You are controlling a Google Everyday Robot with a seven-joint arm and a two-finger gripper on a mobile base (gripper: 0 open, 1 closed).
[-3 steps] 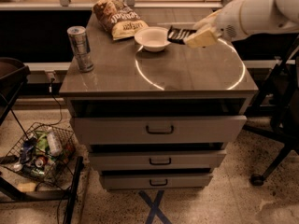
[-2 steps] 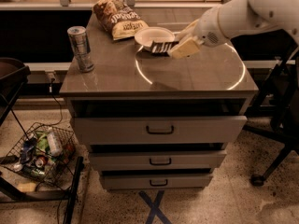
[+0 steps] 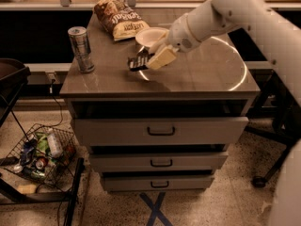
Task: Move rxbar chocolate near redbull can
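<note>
The redbull can [image 3: 81, 49] stands upright near the left edge of the table top [image 3: 197, 81]. My gripper [image 3: 151, 59] is over the middle-left of the table, shut on the rxbar chocolate [image 3: 138, 63], a flat black bar that sticks out to the left of the fingers and is held just above the surface. The bar is about a hand's length to the right of the can. My white arm reaches in from the upper right.
A white bowl [image 3: 149, 36] sits just behind the gripper, and a crinkled brown chip bag [image 3: 120, 19] lies at the back. Below the top are three drawers [image 3: 161, 131]. A wire basket of rubbish [image 3: 40, 157] stands on the floor at the left.
My gripper has carried the rxbar chocolate leftward and toward the front, from the right of the bowl, past it, to the table's middle-left, closer to the can.
</note>
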